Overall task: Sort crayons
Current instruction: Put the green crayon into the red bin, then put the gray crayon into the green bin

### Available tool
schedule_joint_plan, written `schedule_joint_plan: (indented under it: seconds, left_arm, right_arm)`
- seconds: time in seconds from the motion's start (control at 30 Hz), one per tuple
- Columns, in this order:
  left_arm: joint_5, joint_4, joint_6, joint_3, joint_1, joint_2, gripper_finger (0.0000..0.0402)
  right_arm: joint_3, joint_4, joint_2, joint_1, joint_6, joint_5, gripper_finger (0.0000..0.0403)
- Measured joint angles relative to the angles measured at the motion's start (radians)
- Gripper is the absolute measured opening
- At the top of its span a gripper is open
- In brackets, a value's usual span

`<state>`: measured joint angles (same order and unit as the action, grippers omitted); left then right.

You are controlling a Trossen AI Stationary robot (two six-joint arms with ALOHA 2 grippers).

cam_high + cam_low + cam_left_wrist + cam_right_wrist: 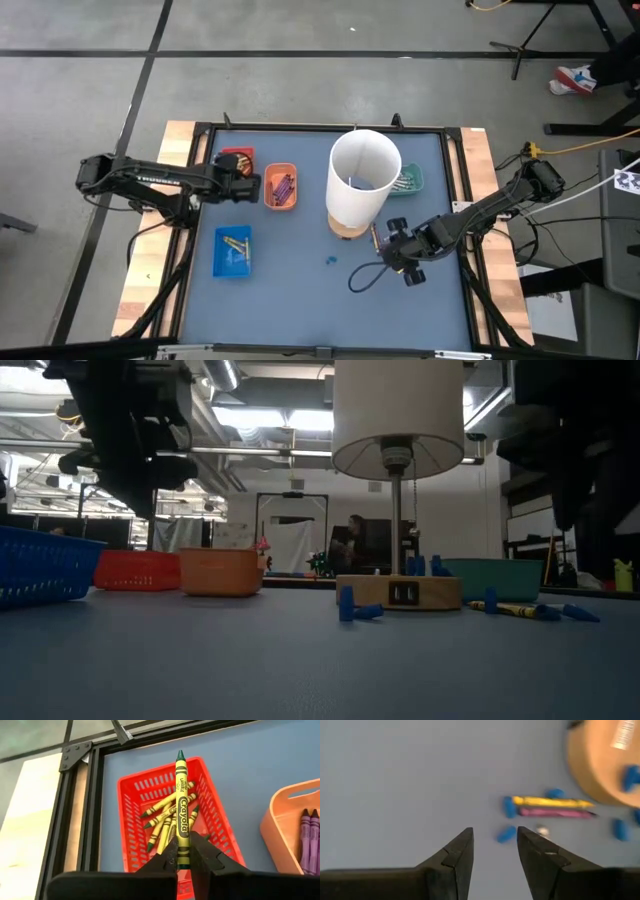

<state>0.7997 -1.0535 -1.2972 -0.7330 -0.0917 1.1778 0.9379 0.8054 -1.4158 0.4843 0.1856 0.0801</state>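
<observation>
My left gripper (183,857) pinches a yellow-green paper-wrapped crayon (181,810) over the red slotted plastic tray (131,795), tail end in view; my right gripper (495,845) is spread, the yellow and purple crayons (551,806) beyond probably blurred.

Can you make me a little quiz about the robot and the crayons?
1. True or false: the left pincer grips a crayon above the red tray.
2. Which tray holds purple crayons? A blue, B orange, C teal.
3. Fill in: the right pincer is ____ and holds nothing.

Key: 1 true. 2 B, the orange tray. 3 open.
</observation>
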Motion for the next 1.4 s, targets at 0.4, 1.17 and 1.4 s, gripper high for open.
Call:
schedule_joint_plan:
  seconds: [0.4, 1.17, 1.4]
  left_arm:
    - [0.0, 0.02, 0.05, 0.0, -0.028, 0.0, 0.0083]
    - [-0.005, 0.077, 0.05, 0.0, -0.028, 0.0, 0.0118]
    - [-0.005, 0.078, 0.05, 0.0, -0.028, 0.0, 0.0118]
  right_arm:
    - [-0.039, 0.096, 0.0, 0.0, -0.002, 0.18, 0.015]
    - [-0.317, -0.184, 0.0, -0.21, -0.066, 0.137, 0.015]
    - [-0.322, -0.193, 0.001, -0.278, -0.122, 0.066, 0.0149]
